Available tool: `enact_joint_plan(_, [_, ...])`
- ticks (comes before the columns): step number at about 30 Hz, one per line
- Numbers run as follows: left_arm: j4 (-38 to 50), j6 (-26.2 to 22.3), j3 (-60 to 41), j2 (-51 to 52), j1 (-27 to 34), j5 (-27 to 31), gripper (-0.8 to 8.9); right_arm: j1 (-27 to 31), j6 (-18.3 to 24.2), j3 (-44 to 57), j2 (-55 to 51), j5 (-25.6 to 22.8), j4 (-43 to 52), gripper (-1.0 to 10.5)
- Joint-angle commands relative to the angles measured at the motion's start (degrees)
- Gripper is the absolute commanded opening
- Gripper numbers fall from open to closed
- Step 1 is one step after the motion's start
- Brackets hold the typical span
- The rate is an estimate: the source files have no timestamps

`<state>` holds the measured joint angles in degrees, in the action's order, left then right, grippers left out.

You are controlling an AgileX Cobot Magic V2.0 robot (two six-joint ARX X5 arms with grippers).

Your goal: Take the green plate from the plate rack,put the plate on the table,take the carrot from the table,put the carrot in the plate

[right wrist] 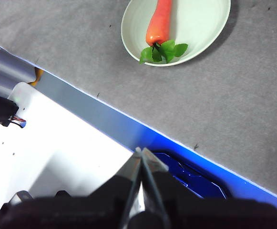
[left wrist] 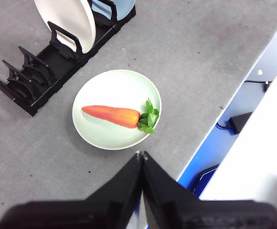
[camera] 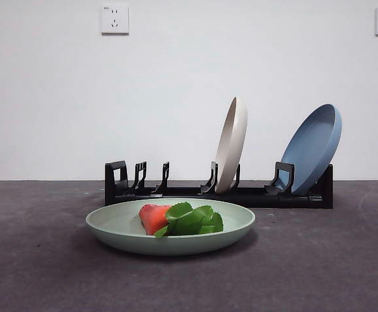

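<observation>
The green plate [camera: 130,235] lies flat on the table [camera: 39,260] in front of the plate rack [camera: 195,193]. The carrot [camera: 155,217] lies in the plate, its green leaves toward the near rim. In the left wrist view the plate [left wrist: 112,98] holds the carrot [left wrist: 110,114] and my left gripper [left wrist: 141,154] is shut and empty, high above the table's near edge. In the right wrist view the plate [right wrist: 200,28] and carrot [right wrist: 158,21] show too; my right gripper [right wrist: 140,151] is shut and empty, back over the table's edge. Neither gripper shows in the front view.
A beige-cream plate [camera: 231,144] and a blue plate [camera: 313,148] stand upright in the rack. The rack's left slots [camera: 136,177] hold nothing. Beyond the table's near edge are a blue surface [right wrist: 186,171], cables [left wrist: 236,121] and a white body [right wrist: 47,152].
</observation>
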<state>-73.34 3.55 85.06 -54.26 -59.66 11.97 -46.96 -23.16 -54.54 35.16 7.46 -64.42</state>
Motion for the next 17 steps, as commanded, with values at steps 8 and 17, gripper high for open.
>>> enact_joint_plan(8, [19.4, -9.9, -1.2, 1.7, 8.2, 6.0, -0.03, -0.1, 0.1, -0.1, -0.1, -0.1, 0.3, 0.0])
enact_joint_plan(17, [47.5, -13.1, -18.4, 16.6, 38.6, -7.5, -0.03, -0.1, 0.1, -0.1, -0.1, -0.3, 0.2, 0.0])
